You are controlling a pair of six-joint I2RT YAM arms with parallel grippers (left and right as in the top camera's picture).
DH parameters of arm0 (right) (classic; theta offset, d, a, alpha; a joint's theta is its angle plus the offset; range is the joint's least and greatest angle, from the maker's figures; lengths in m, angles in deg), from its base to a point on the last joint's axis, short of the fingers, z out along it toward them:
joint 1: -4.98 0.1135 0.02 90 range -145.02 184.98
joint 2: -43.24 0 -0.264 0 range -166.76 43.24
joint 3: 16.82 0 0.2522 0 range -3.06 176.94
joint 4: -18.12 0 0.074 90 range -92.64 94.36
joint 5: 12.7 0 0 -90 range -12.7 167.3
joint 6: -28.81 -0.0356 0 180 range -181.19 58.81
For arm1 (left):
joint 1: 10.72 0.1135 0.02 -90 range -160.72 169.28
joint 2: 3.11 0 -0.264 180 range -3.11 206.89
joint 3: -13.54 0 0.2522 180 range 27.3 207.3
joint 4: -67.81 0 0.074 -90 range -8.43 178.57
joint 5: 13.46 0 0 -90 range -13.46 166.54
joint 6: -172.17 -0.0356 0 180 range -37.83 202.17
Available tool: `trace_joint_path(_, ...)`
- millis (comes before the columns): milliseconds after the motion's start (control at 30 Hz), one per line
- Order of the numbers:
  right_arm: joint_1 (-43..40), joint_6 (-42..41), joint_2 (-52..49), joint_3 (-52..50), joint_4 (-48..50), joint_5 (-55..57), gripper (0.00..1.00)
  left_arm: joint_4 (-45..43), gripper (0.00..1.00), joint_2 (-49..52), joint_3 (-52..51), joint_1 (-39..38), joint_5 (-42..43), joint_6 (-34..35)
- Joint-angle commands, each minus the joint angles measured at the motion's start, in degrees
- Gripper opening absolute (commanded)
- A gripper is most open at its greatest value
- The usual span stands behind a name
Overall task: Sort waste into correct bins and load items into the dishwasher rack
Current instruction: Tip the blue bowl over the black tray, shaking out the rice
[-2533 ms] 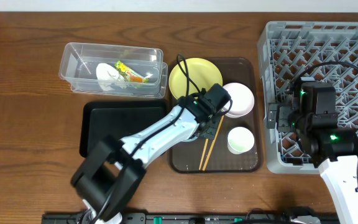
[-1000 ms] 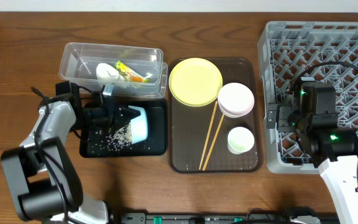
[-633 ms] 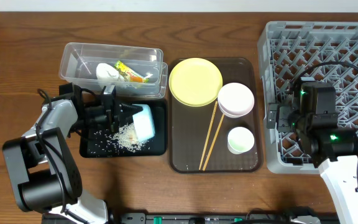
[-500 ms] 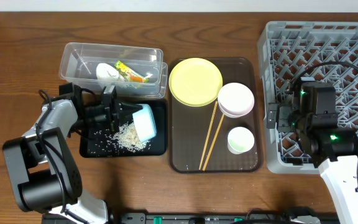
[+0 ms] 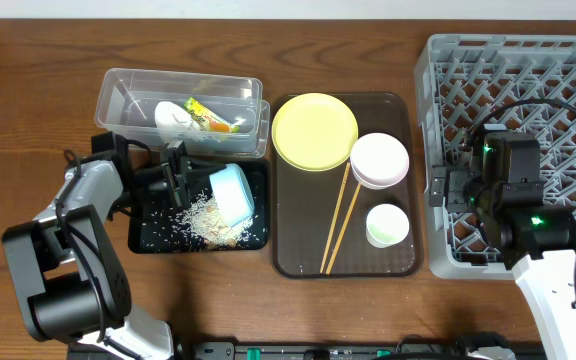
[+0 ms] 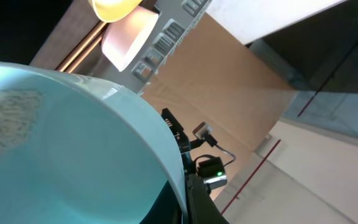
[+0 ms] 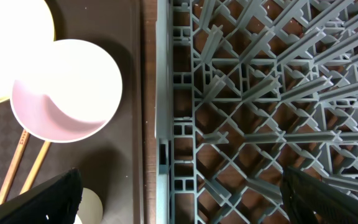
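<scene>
Your left fingers (image 5: 178, 170) clamp the blue bowl (image 5: 233, 193), tipped on edge over the black tray (image 5: 153, 235) (rice (image 5: 206, 215) heaped beneath). The rack (image 5: 568, 60) lies far right, nearer your right fingers (image 7: 48, 202), which are spread apart.

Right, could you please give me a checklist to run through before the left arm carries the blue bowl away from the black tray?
1. Grip: the left pincer clamps the blue bowl, which is tipped over the black tray: ok.
2. Bowl emptied: a patch of rice shows inside it in the left wrist view: not ok.
3. Dumped rice pile lies inside the black tray: ok.
4. Right pincer open above the dishwasher rack: ok.
5. Height to pass over the dishes on the brown tray: cannot tell.
</scene>
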Motion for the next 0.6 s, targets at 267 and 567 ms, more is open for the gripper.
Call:
trace_joint_path(267, -0.63, 0.68, 0.09, 1.01, -0.11, -0.24, 0.99, -0.04, 0.06, 0.33, -0.37, 3.13, 1.62, 2.71)
trace_joint_path(567, -0.63, 0.7, 0.09, 1.01, -0.26, -0.24, 0.99, -1.05, 0.06, 0.33, -0.33, 3.15, 1.68, 6.73)
